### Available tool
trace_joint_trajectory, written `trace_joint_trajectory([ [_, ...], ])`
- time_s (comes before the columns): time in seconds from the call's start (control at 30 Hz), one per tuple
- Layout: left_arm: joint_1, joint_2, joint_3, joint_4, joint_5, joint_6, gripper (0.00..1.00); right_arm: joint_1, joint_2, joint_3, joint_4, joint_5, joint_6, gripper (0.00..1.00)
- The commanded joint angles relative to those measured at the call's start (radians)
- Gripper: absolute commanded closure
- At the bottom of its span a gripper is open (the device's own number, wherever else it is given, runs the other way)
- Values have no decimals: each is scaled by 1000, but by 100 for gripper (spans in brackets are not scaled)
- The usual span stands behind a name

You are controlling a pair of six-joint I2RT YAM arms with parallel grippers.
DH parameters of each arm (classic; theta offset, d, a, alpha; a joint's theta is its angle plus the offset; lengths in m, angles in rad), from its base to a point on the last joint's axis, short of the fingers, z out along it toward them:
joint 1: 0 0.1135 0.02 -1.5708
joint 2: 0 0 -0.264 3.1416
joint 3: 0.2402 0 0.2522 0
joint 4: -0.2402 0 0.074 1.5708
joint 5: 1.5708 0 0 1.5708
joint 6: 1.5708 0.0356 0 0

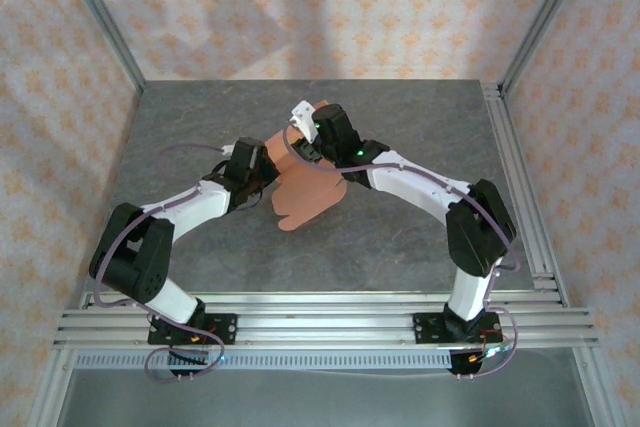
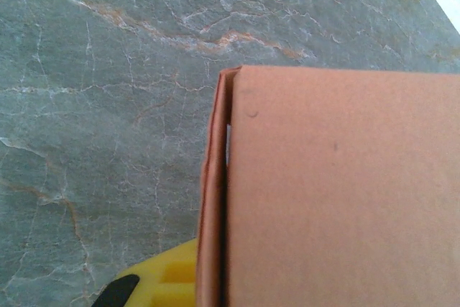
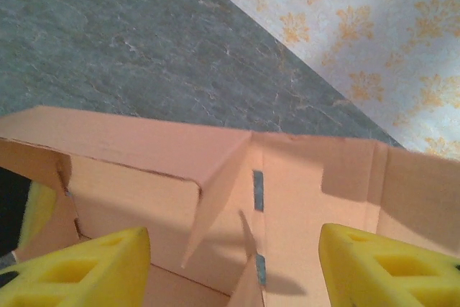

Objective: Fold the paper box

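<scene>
- Top external view: the left gripper [image 1: 266, 169] is being held against the 9 o'clock side of the paper box [image 1: 305, 197].
- Left wrist view: the jaws are being pressed shut on the box's folded edge. One yellow finger [image 2: 162, 282] is being shown at 7 o'clock, right beside the card.
- Seen from above, the box is being supported near the middle of the grey table [image 1: 200, 117]. Its rounded flaps are being laid flat toward 6 o'clock, and its folded part is being held up toward 12 o'clock between the two grippers.
- At the box's 12 o'clock end, the right gripper [image 1: 305, 137] is being held over the raised card.
- Right wrist view: the jaws are being held wide apart, with yellow fingers [image 3: 93, 271] at 7 and 5 o'clock. Raised walls and an inner flap are being framed between them. Whether the pads are touching the card cannot be told.
</scene>
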Motion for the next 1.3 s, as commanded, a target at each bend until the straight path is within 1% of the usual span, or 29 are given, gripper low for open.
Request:
trace_joint_trajectory([
  [0.0,11,9,28,19,9,-12,100,-8,2,15,13,14,-7,39],
  [0.1,12,6,31,19,14,-12,100,-8,24,40,12,36,1,44],
  [0.2,11,-3,22,22,10,-10,100,-8,41,63,8,87,2,50],
  [0.3,11,-8,23,18,8,-4,100,-8,43,64,5,126,-9,54],
  [0.43,11,-8,23,19,6,-2,100,-8,22,46,12,140,-5,63],
  [0.5,12,-6,23,22,8,-1,100,-8,10,34,19,136,1,65],
  [0.57,11,-5,25,21,5,3,100,-8,-2,25,21,121,9,65],
  [0.7,14,-5,21,19,5,5,100,-7,-32,0,25,78,20,55],
  [0.77,17,-8,20,18,5,6,100,-7,-48,-18,37,74,26,53],
  [0.83,20,-9,18,19,5,4,100,-7,-58,-28,42,95,27,54],
  [0.9,19,-11,16,20,5,5,100,-7,-66,-30,36,105,27,58],
  [0.93,19,-9,17,20,6,5,100,-7,-69,-34,37,107,30,62],
  [0.97,19,-9,16,20,8,4,100,-7,-74,-35,35,108,33,69],
  [1.0,19,-9,16,21,9,4,100,-7,-78,-35,30,102,38,72],
  [1.03,19,-9,16,21,10,5,100,-7,-85,-37,23,91,43,72],
  [1.07,20,-9,15,20,10,5,100,-7,-90,-39,18,79,48,70],
  [1.17,21,-9,14,19,8,4,100,-7,-114,-46,-12,22,60,55],
  [1.2,21,-8,15,21,8,4,100,-7,-126,-55,-17,-2,66,52],
  [1.27,20,-5,16,20,10,4,100,-8,-163,-81,-7,-40,92,51],
])
